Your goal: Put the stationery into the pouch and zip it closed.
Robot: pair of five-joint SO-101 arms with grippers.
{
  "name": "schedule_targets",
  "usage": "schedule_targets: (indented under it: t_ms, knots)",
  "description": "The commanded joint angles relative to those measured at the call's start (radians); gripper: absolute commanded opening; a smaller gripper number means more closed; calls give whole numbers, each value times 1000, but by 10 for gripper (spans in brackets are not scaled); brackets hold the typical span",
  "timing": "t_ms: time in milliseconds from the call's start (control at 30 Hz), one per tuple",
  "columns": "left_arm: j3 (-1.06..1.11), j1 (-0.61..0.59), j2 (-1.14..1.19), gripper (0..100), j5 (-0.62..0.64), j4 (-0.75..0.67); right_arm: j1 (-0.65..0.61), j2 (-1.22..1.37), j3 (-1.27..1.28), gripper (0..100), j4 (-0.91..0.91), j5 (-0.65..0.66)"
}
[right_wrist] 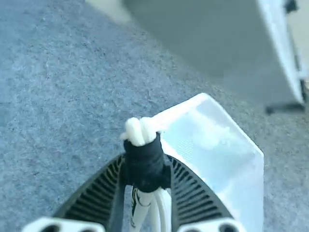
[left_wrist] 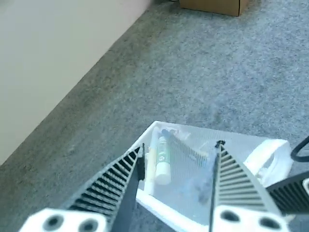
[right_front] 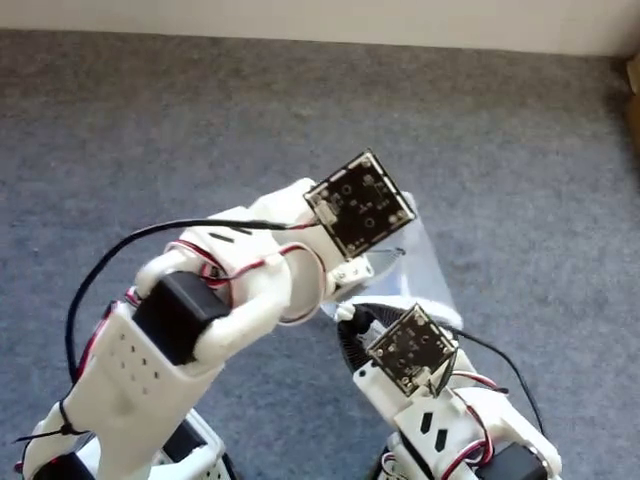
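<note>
Right tool point(right_wrist: 145, 163) pinches a black-banded white bundle; left tool point(left_wrist: 180, 146) gapes wide astride the pouch point(left_wrist: 193, 134). Some stationery is in; this bundle and zipping, I reckon, remain.

this reads as a makeshift robotics test setup in a plain carpeted room; office or home, i cannot tell. grey short-pile carpet point(right_front: 150, 120) runs up to a bare pale wall point(left_wrist: 43, 58) with a cardboard box point(left_wrist: 212, 6) near it. the white arms point(right_front: 150, 370) carry exposed camera circuit boards point(right_front: 360, 205) and loose wires point(right_front: 100, 275).
</note>
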Motion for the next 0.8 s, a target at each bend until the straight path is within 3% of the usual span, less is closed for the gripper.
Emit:
schedule_targets:
  t_ms: [0, 133, 333, 567, 767]
  knots:
    - [-114, -35, -8, 225, -63, 110, 24, -7, -54, 6, -30, -12]
    - [-179, -39, -8, 224, -110, 238, 48, -7, -62, 6, -30, -21]
    - [-179, -61, -1, 227, -170, 342, 182, -7, -64, 6, -53, -60]
    - [-170, -51, 2, 229, -206, 385, 242, -7, -97, 6, -76, -55]
    - [-25, -21, -4, 229, -236, 359, 266, -7, -137, 6, -76, -54]
